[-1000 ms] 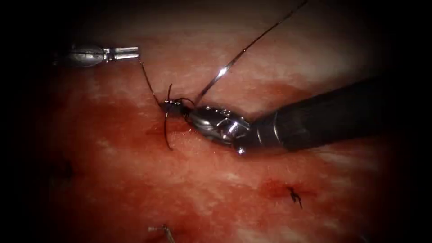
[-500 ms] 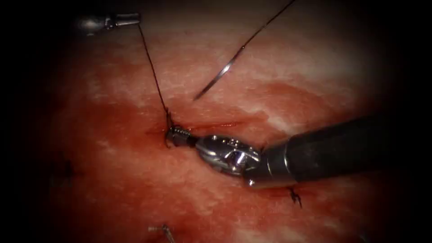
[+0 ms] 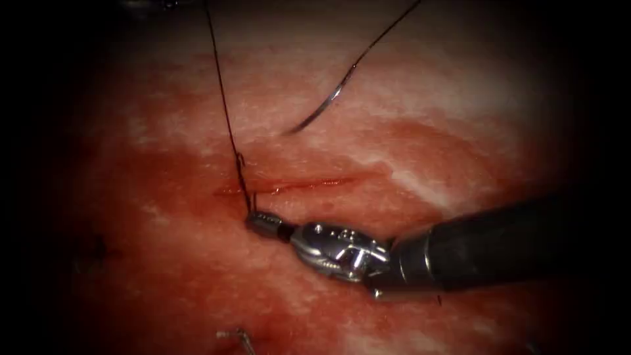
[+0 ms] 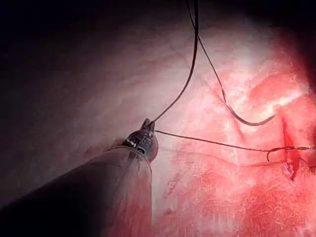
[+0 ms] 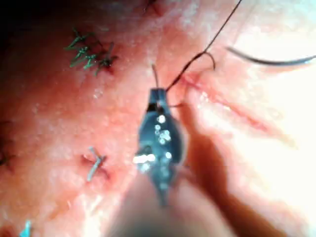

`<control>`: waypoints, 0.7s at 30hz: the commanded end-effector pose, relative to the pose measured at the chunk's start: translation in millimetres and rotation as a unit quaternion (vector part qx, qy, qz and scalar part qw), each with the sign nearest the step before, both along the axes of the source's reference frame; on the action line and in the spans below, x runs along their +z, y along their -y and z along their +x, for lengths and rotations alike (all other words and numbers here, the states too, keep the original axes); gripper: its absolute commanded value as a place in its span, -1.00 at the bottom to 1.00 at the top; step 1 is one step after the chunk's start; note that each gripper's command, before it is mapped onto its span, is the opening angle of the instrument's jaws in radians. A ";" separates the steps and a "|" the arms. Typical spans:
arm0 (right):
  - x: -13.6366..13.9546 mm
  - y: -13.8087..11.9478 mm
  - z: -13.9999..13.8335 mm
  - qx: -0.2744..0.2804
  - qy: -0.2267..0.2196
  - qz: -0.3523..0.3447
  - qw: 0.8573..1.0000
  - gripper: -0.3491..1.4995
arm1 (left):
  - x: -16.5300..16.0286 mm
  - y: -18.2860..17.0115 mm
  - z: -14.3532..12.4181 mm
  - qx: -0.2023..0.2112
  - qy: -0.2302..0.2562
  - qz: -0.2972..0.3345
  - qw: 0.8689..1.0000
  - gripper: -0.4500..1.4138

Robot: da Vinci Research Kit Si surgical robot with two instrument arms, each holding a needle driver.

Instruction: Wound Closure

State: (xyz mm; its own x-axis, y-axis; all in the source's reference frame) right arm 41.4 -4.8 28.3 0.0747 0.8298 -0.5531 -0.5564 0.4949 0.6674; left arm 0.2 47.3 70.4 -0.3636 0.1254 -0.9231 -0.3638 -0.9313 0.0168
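The cut runs across the tissue as a thin red line. My right tool lies just below the cut's left end, jaws shut on the thread. That strand rises taut to the top edge. My left tool is shut on the same thread, which runs to a small knot at the cut. The curved needle hangs free above the tissue beyond the cut, held by neither tool, with thread trailing up and right. The right wrist view has the right tool and the needle.
Red fluid covers the tissue around and below the cut. Older stitches and a cut thread end sit on the tissue near the right tool. Another short thread end lies near the front edge.
The left tool rose out of the top of the endoscope view with its strand. The right tool moved down toward the front. The thread between them drew taut at the cut's left end.
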 end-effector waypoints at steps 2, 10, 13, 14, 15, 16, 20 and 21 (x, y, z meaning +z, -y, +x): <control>-0.4 1.5 -0.1 -0.003 -0.002 0.000 1.000 -1.00 | 1.2 0.4 -0.4 -0.004 0.001 0.003 1.000 -1.00; -2.6 5.8 -1.7 -0.011 -0.005 -0.008 1.000 -1.00 | 1.6 0.0 -0.3 -0.008 -0.003 0.005 1.000 -1.00; -3.2 6.8 -1.8 -0.010 -0.006 -0.010 1.000 -1.00 | 1.8 -0.3 -0.2 -0.009 -0.004 0.005 1.000 -1.00; -3.3 7.0 -1.8 -0.010 -0.005 -0.011 1.000 -1.00 | 1.9 -0.4 -0.2 -0.009 -0.004 0.005 1.000 -1.00; -3.4 7.1 -1.8 -0.011 -0.005 -0.011 1.000 -1.00 | 2.0 -0.6 -0.2 -0.010 -0.005 0.005 1.000 -1.00; -3.3 7.3 -1.7 -0.010 -0.005 -0.012 1.000 -1.00 | 2.1 -0.8 -0.1 -0.010 -0.006 0.005 1.000 -1.00; -2.8 8.1 -1.5 -0.011 -0.001 -0.015 1.000 -1.00 | 2.6 -1.4 0.0 -0.014 -0.010 0.005 1.000 -1.00; -2.7 8.4 -1.5 -0.013 -0.001 -0.016 1.000 -1.00 | 2.8 -1.5 0.1 -0.014 -0.011 0.005 1.000 -1.00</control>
